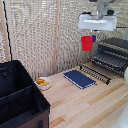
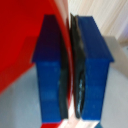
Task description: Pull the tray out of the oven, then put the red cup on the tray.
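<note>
Gripper (image 1: 91,33) pinches red cup (image 1: 87,43) by its rim wall, carrying it aloft toward oven (image 1: 114,54), whose tray (image 1: 96,72) probably sits pulled out.

My spot: a mocked-up kitchen corner in a lab, pretty sure.

Pale wooden tabletop (image 1: 85,102), woven blind backdrop (image 1: 40,35), toaster oven (image 1: 114,54), small white bowl (image 1: 43,83), navy book (image 1: 79,78), big black fabric case (image 1: 20,97) parked beside me.
</note>
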